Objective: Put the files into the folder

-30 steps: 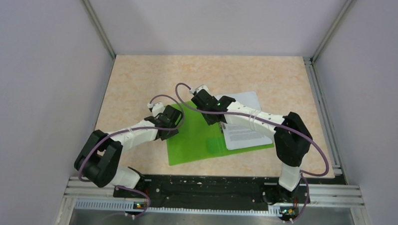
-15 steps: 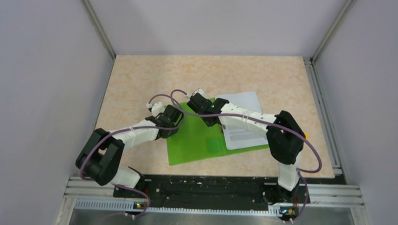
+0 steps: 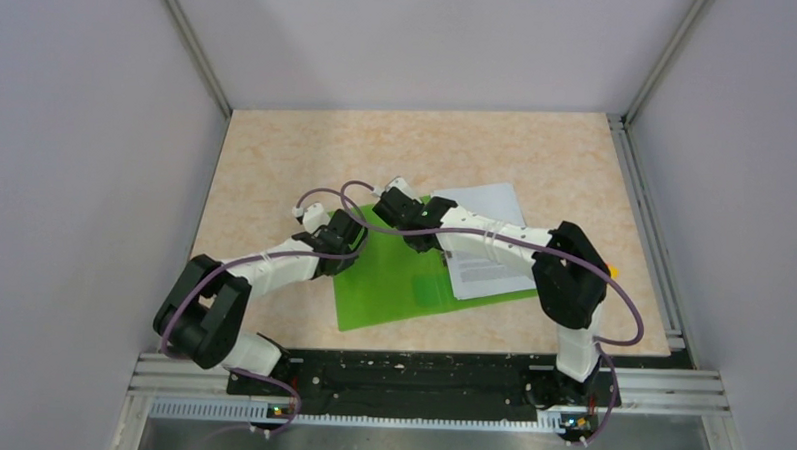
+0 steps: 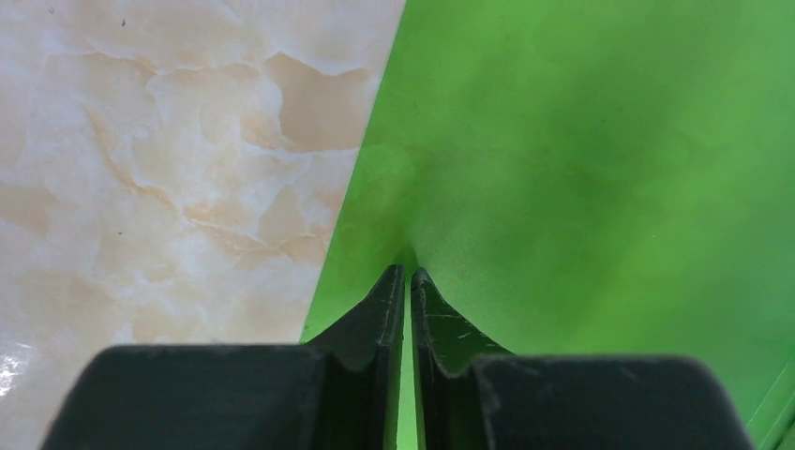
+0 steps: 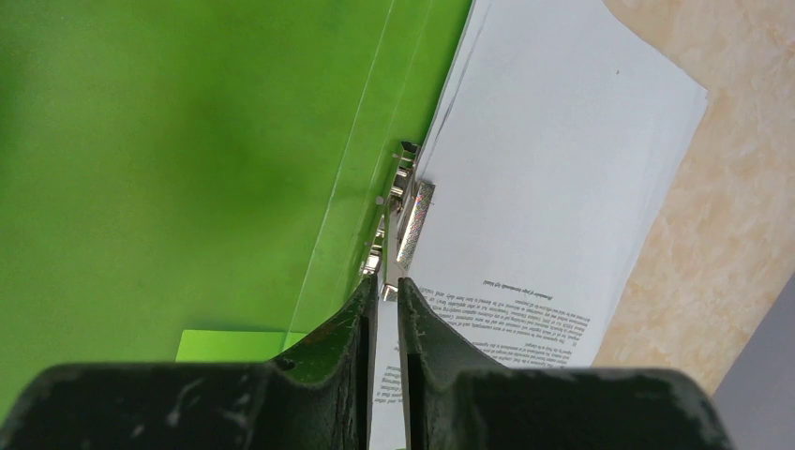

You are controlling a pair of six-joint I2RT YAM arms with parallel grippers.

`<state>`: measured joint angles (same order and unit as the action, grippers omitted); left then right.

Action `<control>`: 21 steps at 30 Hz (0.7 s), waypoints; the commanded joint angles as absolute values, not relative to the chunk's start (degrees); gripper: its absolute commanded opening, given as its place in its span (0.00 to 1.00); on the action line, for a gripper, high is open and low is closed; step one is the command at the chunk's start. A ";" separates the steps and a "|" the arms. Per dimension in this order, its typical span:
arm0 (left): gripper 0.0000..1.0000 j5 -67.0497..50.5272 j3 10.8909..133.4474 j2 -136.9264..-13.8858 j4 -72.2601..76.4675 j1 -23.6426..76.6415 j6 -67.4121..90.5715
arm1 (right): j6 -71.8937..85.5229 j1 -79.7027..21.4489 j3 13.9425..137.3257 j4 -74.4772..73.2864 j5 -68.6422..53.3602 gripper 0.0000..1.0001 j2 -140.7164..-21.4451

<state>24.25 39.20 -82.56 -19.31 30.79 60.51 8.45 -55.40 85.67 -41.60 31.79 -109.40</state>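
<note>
The green folder (image 3: 398,280) lies flat in the middle of the table. The files (image 3: 488,268), white sheets with printed text, lie on its right part and stick out past its far right edge. My left gripper (image 3: 348,244) is at the folder's left edge. In the left wrist view it (image 4: 407,274) is shut on the green plastic (image 4: 581,169), which puckers at the tips. My right gripper (image 3: 420,243) is over the folder's far part. In the right wrist view it (image 5: 386,284) is shut, tips at the metal clip (image 5: 412,217) beside the files (image 5: 544,169).
The marble-patterned table (image 3: 277,161) is walled by grey panels on the left, back and right. A metal rail (image 3: 419,378) runs along the near edge by the arm bases. A small lighter label (image 5: 234,344) shows on the folder.
My right gripper has barely moved over the folder, its elbow shifting left. My left gripper has stayed at the folder's left edge. Folder and files lie as before.
</note>
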 commanded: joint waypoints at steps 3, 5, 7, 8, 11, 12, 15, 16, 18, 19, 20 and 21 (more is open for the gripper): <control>0.06 22.86 38.26 -85.73 -21.93 30.72 62.41 | 7.65 -56.28 87.68 -41.84 33.40 0.13 -109.87; 0.01 22.68 38.18 -85.99 -21.90 30.68 62.82 | 7.76 -56.31 87.42 -41.84 33.44 0.12 -109.95; 0.00 22.61 38.21 -86.31 -22.07 30.73 63.28 | 7.75 -56.30 87.08 -41.70 33.49 0.12 -109.93; 0.00 22.52 38.35 -86.51 -22.22 30.74 63.42 | 7.75 -56.28 86.90 -41.51 33.44 0.12 -109.91; 0.00 22.33 38.45 -86.91 -22.28 30.72 63.78 | 7.90 -56.26 86.58 -41.09 32.86 0.11 -109.86; 0.00 22.33 38.34 -86.94 -22.32 30.68 63.87 | 7.95 -56.25 86.53 -41.08 32.73 0.11 -109.83; 0.00 22.41 38.24 -86.85 -22.30 30.74 64.06 | 8.14 -56.29 86.30 -40.78 32.68 0.11 -109.93; 0.00 22.41 38.19 -86.86 -22.26 30.70 64.11 | 8.10 -56.33 86.12 -40.55 32.59 0.11 -109.88; 0.00 22.33 38.00 -86.81 -22.24 30.68 64.24 | 8.23 -56.28 85.81 -40.16 32.48 0.11 -109.88; 0.00 22.18 37.85 -86.77 -22.12 30.67 64.29 | 8.30 -56.32 85.50 -39.90 32.43 0.11 -109.90; 0.00 22.04 37.66 -86.70 -22.07 30.71 64.41 | 8.46 -56.30 85.33 -39.73 32.44 0.10 -109.92; 0.00 21.79 37.31 -86.60 -21.75 30.61 64.50 | 8.64 -56.23 85.04 -39.37 32.37 0.10 -109.88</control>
